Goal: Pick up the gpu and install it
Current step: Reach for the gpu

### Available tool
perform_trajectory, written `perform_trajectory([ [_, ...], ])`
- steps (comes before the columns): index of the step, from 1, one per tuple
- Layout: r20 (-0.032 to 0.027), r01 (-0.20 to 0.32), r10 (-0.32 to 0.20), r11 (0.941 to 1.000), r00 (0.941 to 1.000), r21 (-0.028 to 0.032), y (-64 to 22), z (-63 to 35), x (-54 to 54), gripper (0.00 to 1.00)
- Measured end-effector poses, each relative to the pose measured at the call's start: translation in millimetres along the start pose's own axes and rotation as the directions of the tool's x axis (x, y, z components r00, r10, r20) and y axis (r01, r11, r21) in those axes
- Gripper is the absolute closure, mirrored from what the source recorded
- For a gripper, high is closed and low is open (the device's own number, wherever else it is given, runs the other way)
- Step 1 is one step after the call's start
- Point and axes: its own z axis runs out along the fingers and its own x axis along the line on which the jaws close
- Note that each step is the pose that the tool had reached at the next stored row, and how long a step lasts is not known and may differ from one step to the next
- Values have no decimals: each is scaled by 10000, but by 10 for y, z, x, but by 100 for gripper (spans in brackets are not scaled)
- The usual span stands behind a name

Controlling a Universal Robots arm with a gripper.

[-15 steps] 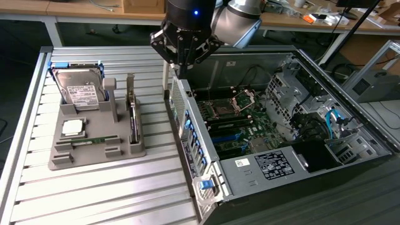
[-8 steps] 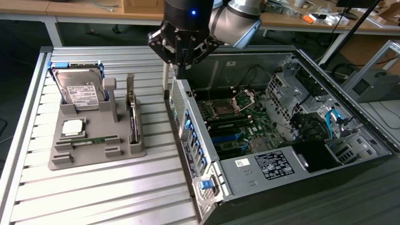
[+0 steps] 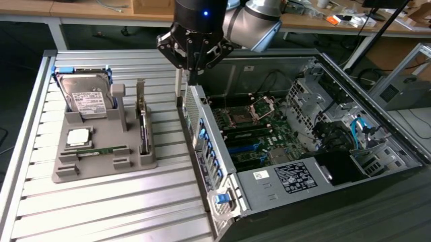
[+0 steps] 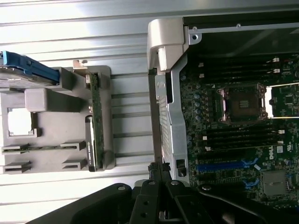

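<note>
Externally, closed pincer (image 3: 194,75) over case wall (image 3: 202,133), wrist view, gpu (image 4: 96,122) edge-on.

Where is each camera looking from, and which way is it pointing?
Exterior view: raised off the arm, angled down at the table; the arm and its shut gripper show.
Wrist view: on the wrist, looking down past the gripper at the table.
Both share the gpu standing on edge in the grey holder, and the open computer case.
</note>
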Motion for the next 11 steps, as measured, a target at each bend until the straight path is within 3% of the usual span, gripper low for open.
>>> perform_trajectory([
  [11, -1, 0, 0, 10000, 10000, 1, -4, -2, 48, 89],
])
